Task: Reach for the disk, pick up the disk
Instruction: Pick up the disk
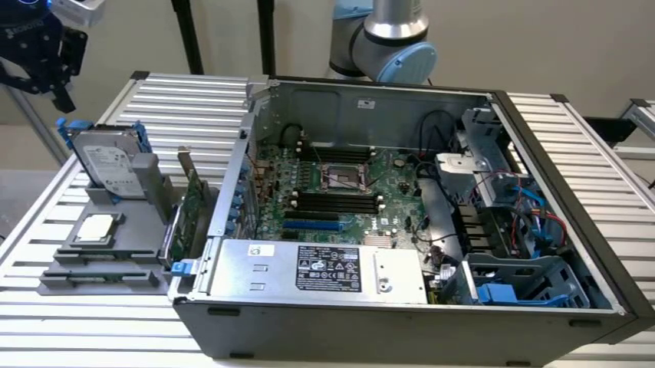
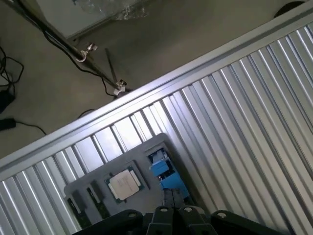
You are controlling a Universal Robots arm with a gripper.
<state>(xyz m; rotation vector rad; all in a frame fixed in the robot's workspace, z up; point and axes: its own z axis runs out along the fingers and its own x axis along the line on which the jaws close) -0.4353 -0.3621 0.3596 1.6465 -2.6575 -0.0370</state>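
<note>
The disk (image 1: 107, 165) is a silver-grey hard drive with a white printed label and a blue carrier frame. It leans upright in a grey holder (image 1: 128, 201) on the slatted table, at the exterior view's left. My gripper (image 1: 60, 92) hangs well above it and slightly toward the exterior view's left, touching nothing. In the wrist view the disk's blue frame (image 2: 164, 169) shows edge-on just beyond my gripper (image 2: 172, 196), whose fingers sit together, shut on nothing.
A small square CPU chip (image 1: 97, 228) (image 2: 124, 185) lies in the grey holder beside the disk. An open computer case (image 1: 409, 199) holds a motherboard and a silver power-supply box (image 1: 317, 268). Beyond the table edge (image 2: 146, 93) lie floor and cables.
</note>
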